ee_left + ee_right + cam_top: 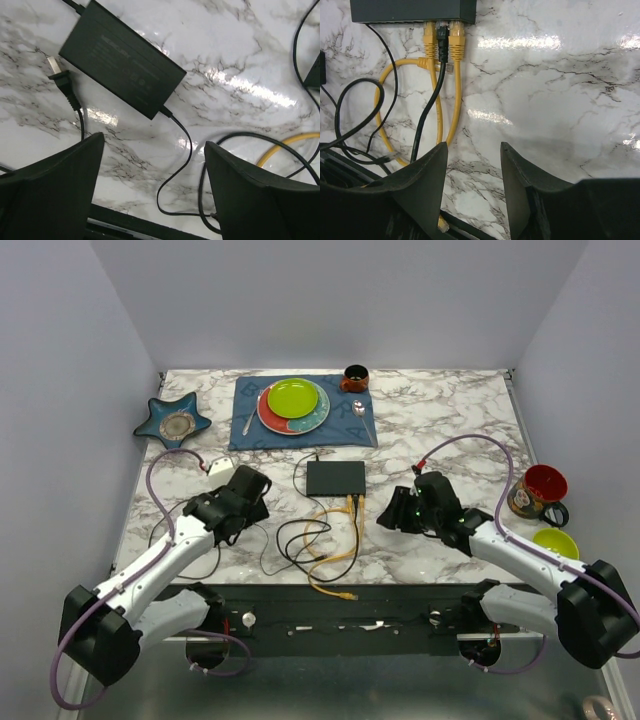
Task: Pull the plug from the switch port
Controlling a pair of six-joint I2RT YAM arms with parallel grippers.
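Observation:
The flat black switch (336, 478) lies mid-table; its near edge shows at the top of the right wrist view (412, 10). Two yellow plugs (456, 40) and a black plug (442, 37) between them sit in its ports, with the yellow cables (340, 540) looping toward me. My right gripper (473, 147) is open and empty, just right of the cables and short of the switch (388, 514). My left gripper (155, 142) is open and empty over a black power brick, left of the switch (260, 484).
A black power brick (122, 60) with a thin cord and a two-prong plug (62, 80) lies under the left wrist. Behind the switch are a blue mat (250, 430) with green plates, a brown mug (354, 378) and a star dish (173, 420). A red mug (538, 490) and a green bowl (555, 542) stand at the right.

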